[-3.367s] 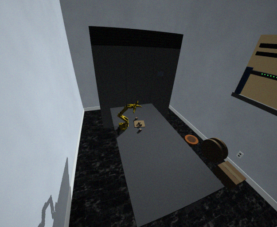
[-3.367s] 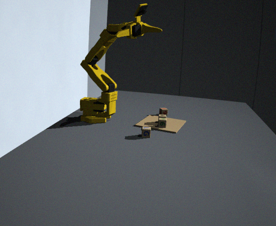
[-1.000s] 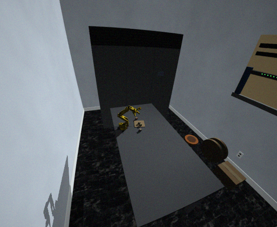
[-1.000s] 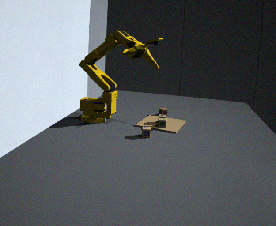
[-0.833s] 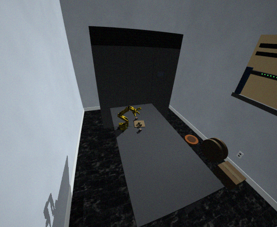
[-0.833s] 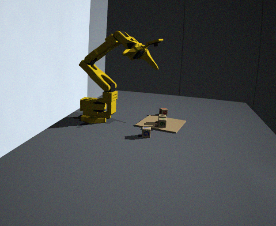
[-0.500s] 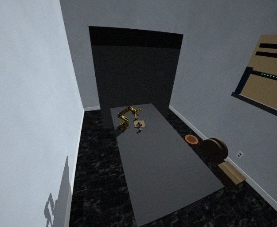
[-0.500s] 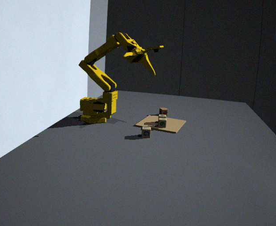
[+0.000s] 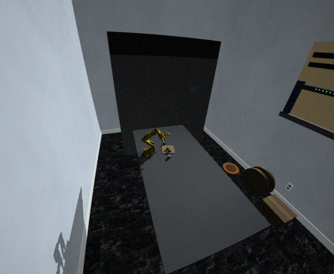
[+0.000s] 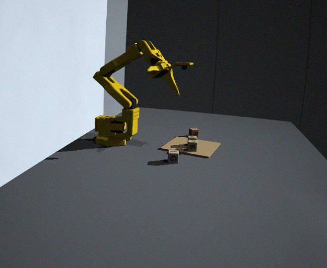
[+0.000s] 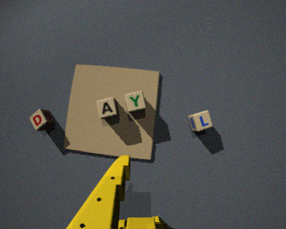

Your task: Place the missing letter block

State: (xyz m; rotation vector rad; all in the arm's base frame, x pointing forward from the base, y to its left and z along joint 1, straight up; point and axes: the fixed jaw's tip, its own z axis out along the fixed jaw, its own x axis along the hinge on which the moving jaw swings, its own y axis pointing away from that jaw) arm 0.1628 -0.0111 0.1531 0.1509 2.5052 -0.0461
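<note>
A tan mat [image 11: 88, 88] [image 10: 207, 148] [image 9: 171, 151] lies flat on the grey table. Two blocks sit on it side by side, the A block [image 11: 106, 106] [image 10: 192, 137] and to its right the Y block [image 11: 135, 100] [image 10: 192, 145], letters on top. The D block [image 11: 37, 119] [image 10: 193, 131], red letter on top, lies off the mat just past its left edge. The L block [image 11: 201, 121] [image 10: 172, 156], blue letter on top, lies off the mat to the right. My gripper [image 10: 183, 79] is wide open and empty, high above the table and pointing down toward the mat.
The robot base [image 10: 114, 130] stands left of the mat in the exterior view. A dark cabinet [image 9: 161, 88] rises behind the table. An orange dish [image 9: 231, 168], a wooden spool [image 9: 258, 180] and a box [image 9: 277, 210] sit off the table's right side.
</note>
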